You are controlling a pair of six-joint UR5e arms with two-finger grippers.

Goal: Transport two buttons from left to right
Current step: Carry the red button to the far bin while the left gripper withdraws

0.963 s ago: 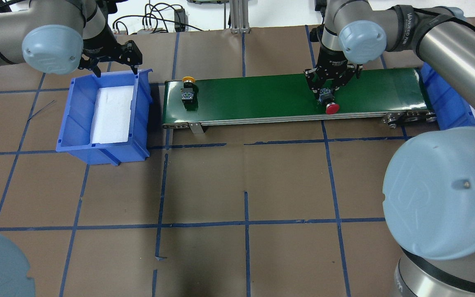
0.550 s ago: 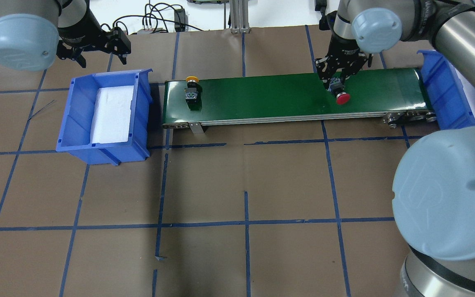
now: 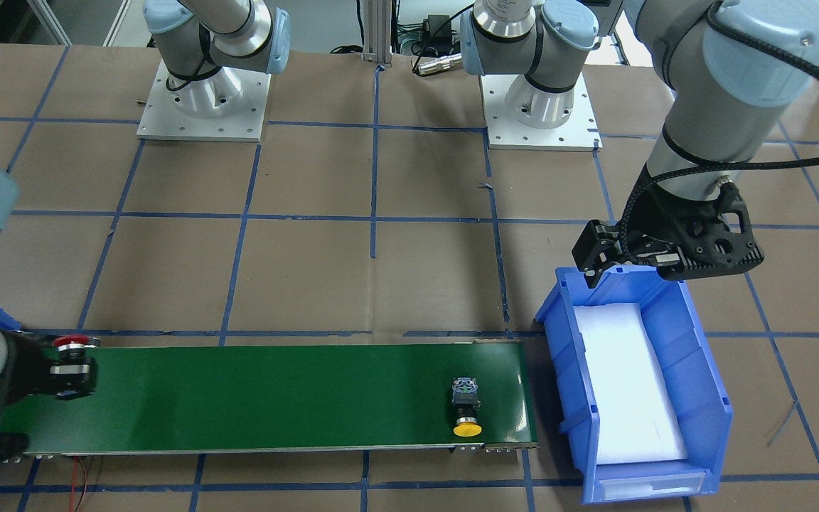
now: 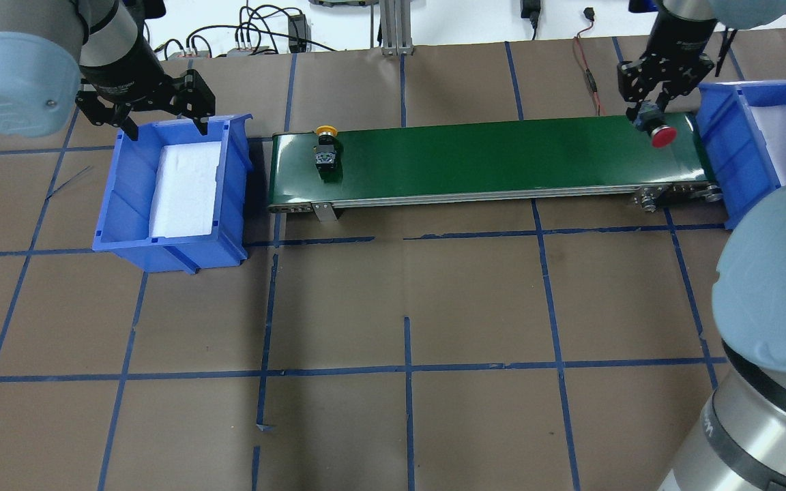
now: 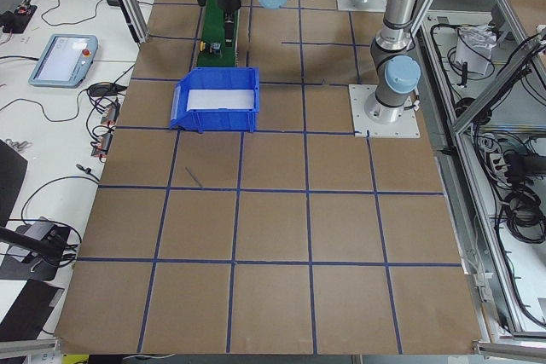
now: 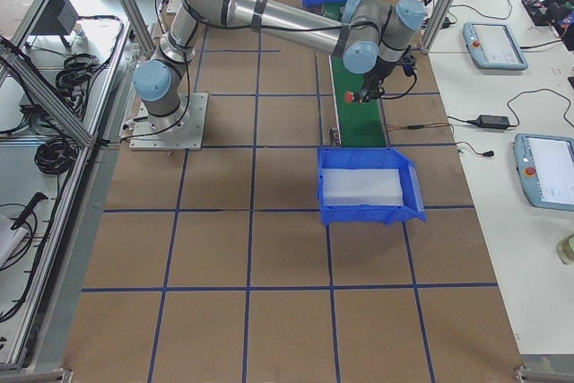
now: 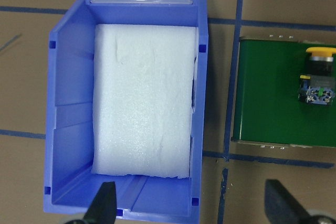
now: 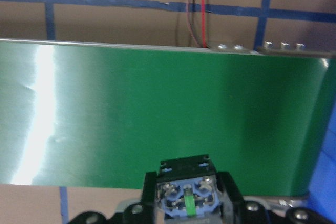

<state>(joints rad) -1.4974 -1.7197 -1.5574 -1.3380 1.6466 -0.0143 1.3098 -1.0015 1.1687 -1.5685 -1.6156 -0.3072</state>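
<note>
My right gripper (image 4: 646, 112) is shut on the red button (image 4: 661, 135) and holds it above the right end of the green conveyor belt (image 4: 488, 157), just short of the right blue bin (image 4: 741, 150). The right wrist view shows the button's grey contact block (image 8: 186, 195) between the fingers. The yellow button (image 4: 325, 146) lies on the belt's left end, also in the left wrist view (image 7: 319, 74). My left gripper (image 4: 163, 121) is open and empty over the far end of the left blue bin (image 4: 127, 204).
The left bin holds a white foam pad (image 4: 185, 187). The right bin is lined with white too. Cables (image 4: 256, 37) run along the table's far edge. Blue tape lines cross the brown table.
My right gripper has carried the red button right along the belt to its right end. The left gripper has shifted a little over the left bin. The yellow button has drifted slightly right.
</note>
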